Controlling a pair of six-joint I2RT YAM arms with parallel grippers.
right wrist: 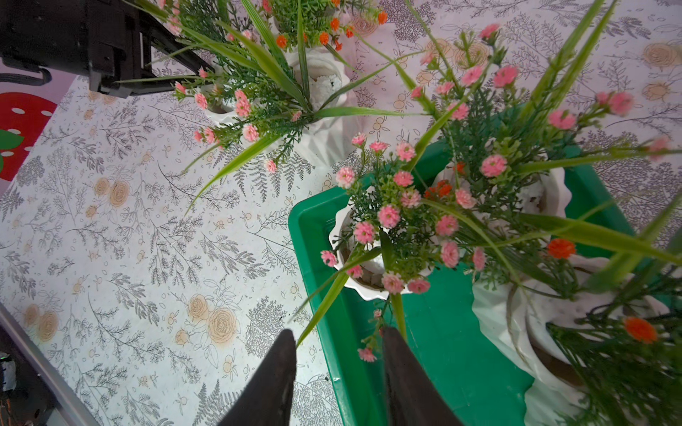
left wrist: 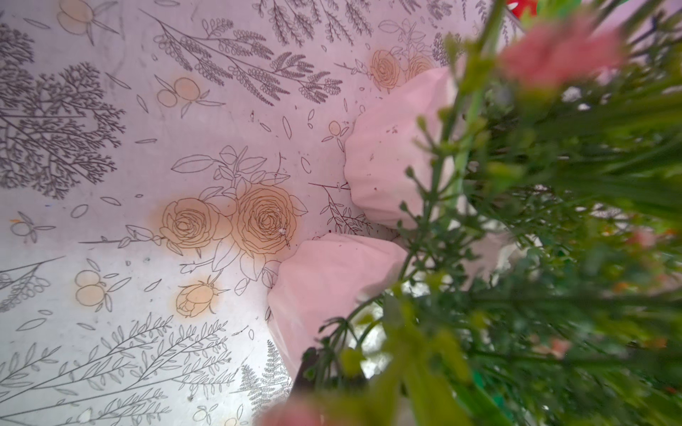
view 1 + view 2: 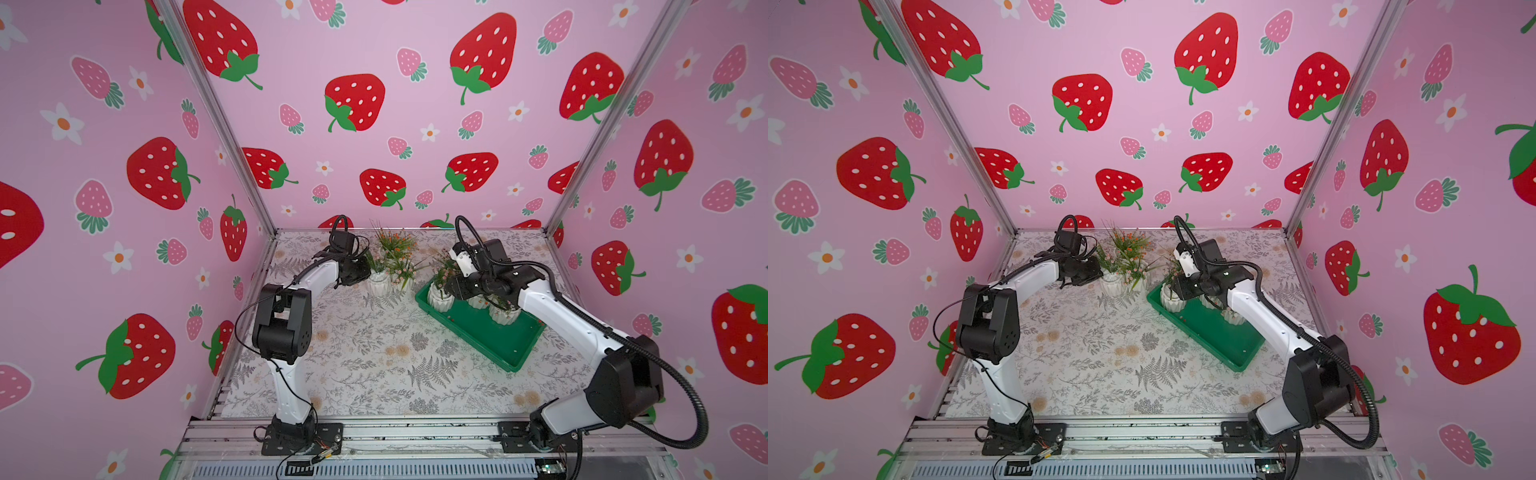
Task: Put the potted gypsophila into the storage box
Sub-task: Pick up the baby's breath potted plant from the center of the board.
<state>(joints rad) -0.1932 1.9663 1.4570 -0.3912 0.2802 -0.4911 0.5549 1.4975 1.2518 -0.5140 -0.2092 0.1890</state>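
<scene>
Floral table, green storage box

Blurred foliage crowds the left wrist view, and in both top views it covers the left gripper at its tips — whether it grips a stem cannot be told. There the right arm hides parts of two pots in the storage box.

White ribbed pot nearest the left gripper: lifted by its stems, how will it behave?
Stems look thin, probably floppy, so the pot may swing. They rise well above it; a high push likely tips it.
</scene>
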